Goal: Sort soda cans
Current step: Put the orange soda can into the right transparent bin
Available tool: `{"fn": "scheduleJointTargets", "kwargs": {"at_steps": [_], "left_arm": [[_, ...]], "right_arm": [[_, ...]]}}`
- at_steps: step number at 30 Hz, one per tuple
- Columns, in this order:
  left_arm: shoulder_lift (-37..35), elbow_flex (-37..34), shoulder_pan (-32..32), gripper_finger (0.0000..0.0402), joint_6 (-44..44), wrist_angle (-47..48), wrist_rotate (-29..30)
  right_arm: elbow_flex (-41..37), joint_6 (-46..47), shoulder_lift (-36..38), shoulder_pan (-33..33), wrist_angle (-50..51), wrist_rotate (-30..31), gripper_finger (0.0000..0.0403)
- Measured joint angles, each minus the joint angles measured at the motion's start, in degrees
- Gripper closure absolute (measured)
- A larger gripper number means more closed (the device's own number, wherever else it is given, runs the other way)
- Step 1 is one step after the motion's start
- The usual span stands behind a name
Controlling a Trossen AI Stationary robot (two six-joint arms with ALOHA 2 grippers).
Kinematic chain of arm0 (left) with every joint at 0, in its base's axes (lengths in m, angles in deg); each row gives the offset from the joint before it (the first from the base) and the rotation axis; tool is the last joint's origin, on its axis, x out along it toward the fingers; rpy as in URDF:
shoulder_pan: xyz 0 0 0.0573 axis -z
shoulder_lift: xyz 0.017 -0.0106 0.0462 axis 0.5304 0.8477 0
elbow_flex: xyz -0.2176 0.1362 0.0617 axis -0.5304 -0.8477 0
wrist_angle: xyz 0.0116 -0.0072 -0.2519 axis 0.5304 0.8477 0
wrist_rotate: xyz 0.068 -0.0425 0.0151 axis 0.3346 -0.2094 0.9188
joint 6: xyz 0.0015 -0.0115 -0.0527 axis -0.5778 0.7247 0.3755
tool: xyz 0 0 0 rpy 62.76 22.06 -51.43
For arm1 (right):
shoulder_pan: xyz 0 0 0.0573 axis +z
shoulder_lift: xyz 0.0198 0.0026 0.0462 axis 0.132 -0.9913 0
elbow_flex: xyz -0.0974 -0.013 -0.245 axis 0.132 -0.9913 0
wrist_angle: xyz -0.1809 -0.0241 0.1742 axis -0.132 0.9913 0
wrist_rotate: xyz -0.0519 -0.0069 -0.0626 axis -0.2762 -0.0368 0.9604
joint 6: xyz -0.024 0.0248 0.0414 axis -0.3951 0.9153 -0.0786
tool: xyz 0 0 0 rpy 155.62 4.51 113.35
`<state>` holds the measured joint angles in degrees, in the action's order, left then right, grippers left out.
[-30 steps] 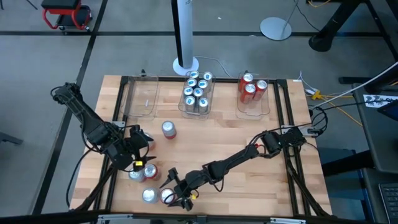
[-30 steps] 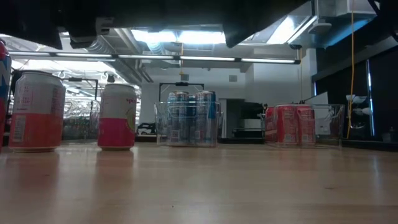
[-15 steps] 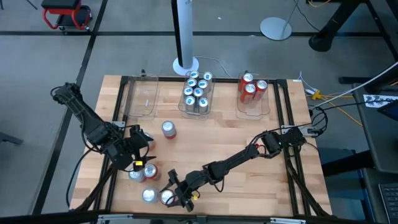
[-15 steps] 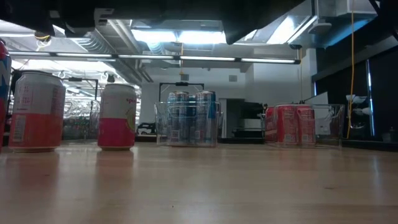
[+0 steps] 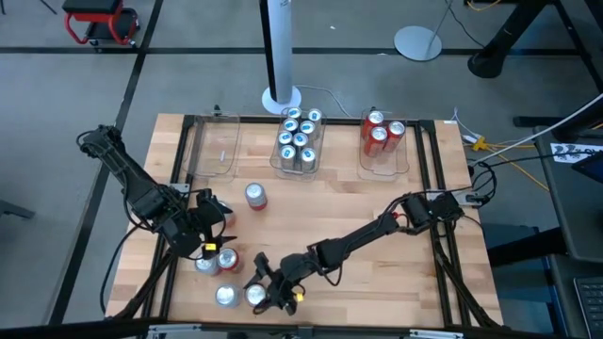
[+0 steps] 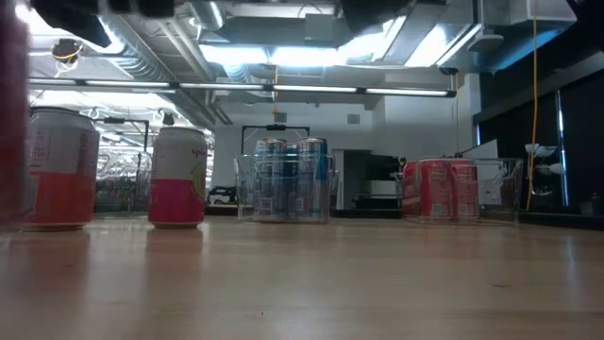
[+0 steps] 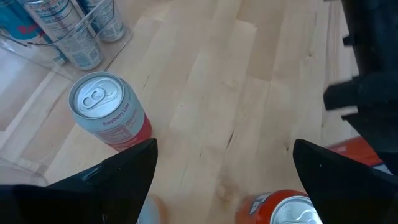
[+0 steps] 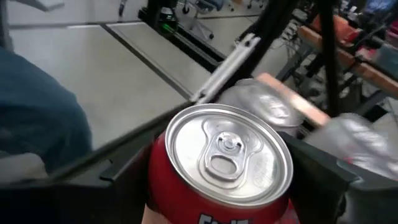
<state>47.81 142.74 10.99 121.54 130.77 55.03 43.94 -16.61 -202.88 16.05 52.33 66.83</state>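
1. Surface (image 5: 339, 202): pale wooden top with a dark frame; three clear bins stand in a row along its far edge.
2. Left bin (image 5: 216, 149): clear; empty.
3. Middle bin (image 5: 300, 141): holds the blue-and-white cans (image 5: 298, 137), upright and packed close together.
4. Right bin (image 5: 383, 141): holds the red cans (image 5: 381, 132), upright, at its far end.
5. Lone can (image 5: 255, 196): silver top, red-and-white body, upright on open wood in front of the left and middle bins; it also shows in the left wrist view (image 7: 110, 111).
6. Near-left cans (image 5: 215, 261): two upright cans, silver-topped, just beside the left end effector near the front left of the surface.
7. Front silver can (image 5: 226, 296): upright at the front edge, just beside the held can.
8. Right end effector (image 5: 262, 292): arm stretched diagonally across the surface to the front edge; its fingers are clamped on either side of a red can (image 8: 221, 168), whose silver top and pull tab fill the right wrist view.
9. Left end effector (image 5: 209, 226): at the front left of the surface, fingers (image 7: 130, 168) spread wide with nothing between them, above bare wood between the lone can and the near-left cans.
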Motion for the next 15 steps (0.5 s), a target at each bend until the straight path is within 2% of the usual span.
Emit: {"fn": "scheduleJointTargets", "kwargs": {"at_steps": [4, 15], "left_arm": [[0.0, 0.0, 0.0, 0.0039, 0.01, 0.0, 0.0], [0.0, 0.0, 0.0, 0.0039, 0.99, 0.0, -0.02]], "right_arm": [[0.01, -2.8, 3.01, -0.94, 4.94, -0.37, 0.0113], [0.02, -10.58, 12.1, -1.64, 23.51, 3.34, 0.0113]]}}
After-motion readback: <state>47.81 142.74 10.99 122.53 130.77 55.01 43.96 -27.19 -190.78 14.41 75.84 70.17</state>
